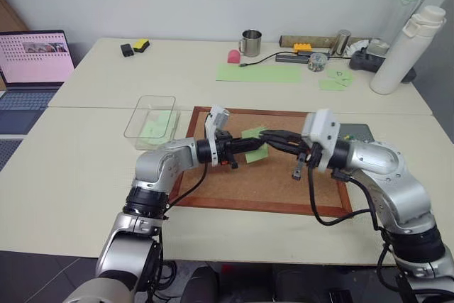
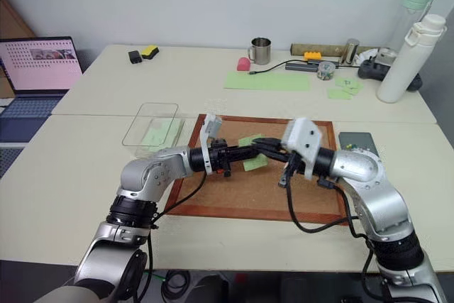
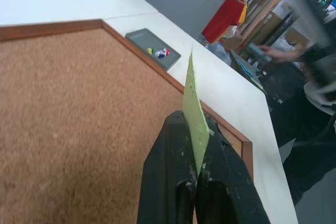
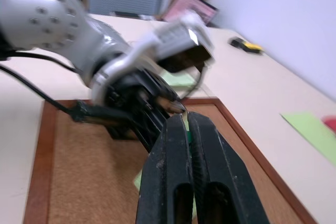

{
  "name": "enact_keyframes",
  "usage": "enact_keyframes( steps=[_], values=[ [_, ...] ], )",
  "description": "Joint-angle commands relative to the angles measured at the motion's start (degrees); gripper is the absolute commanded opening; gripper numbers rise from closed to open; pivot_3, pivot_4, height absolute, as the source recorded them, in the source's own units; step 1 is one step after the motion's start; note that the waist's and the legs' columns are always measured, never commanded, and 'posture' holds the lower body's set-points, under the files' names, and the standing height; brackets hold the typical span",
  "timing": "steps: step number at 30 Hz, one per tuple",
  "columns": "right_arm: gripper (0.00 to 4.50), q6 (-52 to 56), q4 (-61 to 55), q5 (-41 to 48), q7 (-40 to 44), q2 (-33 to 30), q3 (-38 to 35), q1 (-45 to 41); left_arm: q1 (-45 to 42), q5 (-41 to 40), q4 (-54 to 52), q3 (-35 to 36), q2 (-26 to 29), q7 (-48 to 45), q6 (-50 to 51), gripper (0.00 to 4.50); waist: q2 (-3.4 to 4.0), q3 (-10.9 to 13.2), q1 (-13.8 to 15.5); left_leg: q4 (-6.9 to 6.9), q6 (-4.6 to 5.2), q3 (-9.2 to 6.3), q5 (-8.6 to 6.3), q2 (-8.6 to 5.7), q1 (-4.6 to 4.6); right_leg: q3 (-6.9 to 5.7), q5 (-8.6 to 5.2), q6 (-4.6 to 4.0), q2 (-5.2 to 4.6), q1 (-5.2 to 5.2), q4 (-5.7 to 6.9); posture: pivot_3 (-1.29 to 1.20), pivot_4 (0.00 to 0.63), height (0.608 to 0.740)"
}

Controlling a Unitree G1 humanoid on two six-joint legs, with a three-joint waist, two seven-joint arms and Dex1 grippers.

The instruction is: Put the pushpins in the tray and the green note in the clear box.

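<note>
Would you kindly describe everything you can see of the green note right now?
The green note is a small, thin, pale green square of paper, held above the cork board between the two grippers. The left gripper is shut on one edge, the sheet standing edge-on between its black fingers. The right gripper is shut at the note's other side; whether it still pinches the paper cannot be told.

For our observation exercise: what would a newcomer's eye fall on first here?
The two black hands meeting over the wood-framed cork board: the left hand pinches the small pale green paper note. Beyond the board's right edge, the dark grey square tray holds coloured pushpins.
</note>
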Motion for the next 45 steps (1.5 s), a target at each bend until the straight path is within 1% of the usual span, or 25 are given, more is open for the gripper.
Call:
enact_keyframes(
  steps=[1,4,9,12,15,16,19,25,26,33,36,38,40,42,45],
  values=[
    [0.00,4.6,7.3,2.0,-10.1,1.3,-11.5,-0.1,-2.2,0.8,-8.0,-2.4,-1.5,-1.5,-5.1,0.02,0.00,0.0,0.0,-0.01,0.00,0.01,0.00,0.00,0.01,0.01,0.00,0.00,0.00,0.00,0.00,0.00,0.150,0.740],
    [0.00,3.9,17.1,0.3,-15.1,0.6,-16.8,-0.3,-2.1,5.6,-10.5,-6.9,-1.5,-3.3,-12.4,0.02,0.01,0.0,0.1,-0.01,-0.01,0.03,0.01,-0.02,0.01,0.02,0.00,0.00,-0.02,0.00,0.00,0.00,0.150,0.740],
    [0.00,2.6,31.7,0.4,-20.1,0.6,-21.9,-4.4,-2.5,14.2,-6.7,-13.2,-3.5,-3.7,-24.6,0.02,0.06,0.0,-0.2,-0.09,0.00,0.16,0.00,-0.01,0.10,0.14,0.00,0.00,0.01,-0.01,0.01,0.00,0.150,0.740],
    [0.00,0.6,39.2,-0.4,-20.7,0.0,-22.6,-7.1,-2.8,16.1,-5.3,-14.8,-4.6,-3.8,-27.5,0.02,0.07,0.0,-0.5,-0.10,0.01,0.27,0.00,-0.02,0.12,0.26,0.00,0.00,0.02,-0.03,0.01,0.00,0.150,0.740],
    [0.00,-0.6,44.4,-0.5,-20.4,-0.5,-22.8,-9.2,-2.6,16.4,-5.3,-15.2,-5.1,-4.0,-27.4,0.02,0.08,0.0,-0.5,-0.11,0.02,0.27,0.00,0.00,0.12,0.26,0.00,0.00,0.05,-0.04,0.01,0.00,0.150,0.740],
    [0.22,-1.3,46.4,-0.6,-20.0,-0.7,-22.6,-9.9,-2.3,16.6,-5.5,-15.3,-5.1,-4.0,-27.2,0.01,0.08,0.0,-0.5,-0.10,0.02,0.27,-0.01,0.01,0.11,0.25,0.00,0.00,0.04,-0.04,0.00,0.00,0.150,0.740],
    [0.66,-3.4,51.9,-0.5,-19.5,-1.0,-22.9,-11.9,-1.3,16.9,-6.6,-15.4,-4.6,-4.2,-26.8,0.00,0.08,0.0,-0.5,-0.09,0.02,0.27,-0.01,0.00,0.09,0.25,0.00,0.00,0.03,-0.04,-0.01,0.00,0.150,0.740],
    [2.11,-7.0,56.2,-0.9,-18.0,-2.3,-22.2,-13.3,-0.6,16.5,-8.0,-14.8,-4.1,-4.1,-25.4,0.00,0.08,0.0,-0.5,-0.09,0.02,0.27,0.00,0.00,0.09,0.25,0.00,0.00,0.02,-0.04,-0.01,0.00,0.150,0.740],
    [2.11,-7.3,56.5,-0.8,-17.8,-2.4,-22.1,-13.4,-0.6,16.4,-8.0,-14.7,-4.1,-4.0,-25.3,0.00,0.08,0.0,-0.5,-0.09,0.02,0.28,0.00,0.00,0.09,0.25,0.00,0.00,0.02,-0.04,-0.01,0.00,0.150,0.740],
    [2.11,-7.9,54.7,-0.5,-16.3,-3.6,-22.0,-12.5,-0.9,16.5,-7.7,-13.7,-3.9,-3.3,-25.4,0.00,0.08,0.0,-0.5,-0.08,0.01,0.28,0.00,0.00,0.09,0.25,0.00,0.00,0.02,-0.04,0.00,0.00,0.150,0.740],
    [2.11,-10.5,49.7,-1.4,-12.4,-4.4,-19.3,-10.6,-1.8,16.4,-7.3,-10.9,-3.0,-1.3,-24.9,0.00,0.08,0.0,-0.5,-0.08,0.01,0.28,0.00,0.00,0.09,0.24,0.00,0.00,0.02,-0.04,0.00,0.00,0.150,0.740],
    [2.11,-10.3,40.3,1.5,-5.7,-4.5,-16.6,-7.6,-2.5,15.8,-7.4,-6.9,-1.6,2.2,-22.8,0.00,0.10,0.0,-0.5,-0.08,0.02,0.27,0.00,0.01,0.09,0.23,0.00,0.00,0.02,-0.04,0.00,0.00,0.150,0.740],
    [2.11,-6.2,28.7,6.6,-1.1,-4.5,-14.6,-4.5,-2.4,15.2,-7.7,-1.3,-0.3,8.3,-19.1,0.00,0.11,0.0,-0.9,-0.08,0.02,0.26,0.00,0.02,0.10,0.24,0.00,0.00,0.03,-0.04,0.00,0.00,0.150,0.740],
    [2.11,-1.1,19.8,11.6,-0.6,-3.7,-13.8,-3.1,-1.9,14.5,-8.0,4.1,0.5,14.5,-15.8,0.00,0.11,0.0,-1.2,-0.10,0.03,0.15,-0.01,0.05,0.08,0.19,0.00,0.01,0.07,-0.04,0.00,0.00,0.150,0.740],
    [2.11,6.8,9.1,18.9,-2.7,-2.7,-12.3,-4.4,-0.3,16.9,-8.2,10.9,2.8,23.6,-14.5,0.00,0.11,0.0,-1.3,-0.08,0.03,0.06,-0.01,0.05,0.06,0.13,0.00,0.01,0.04,-0.04,0.02,0.00,0.150,0.740]
  ],
)
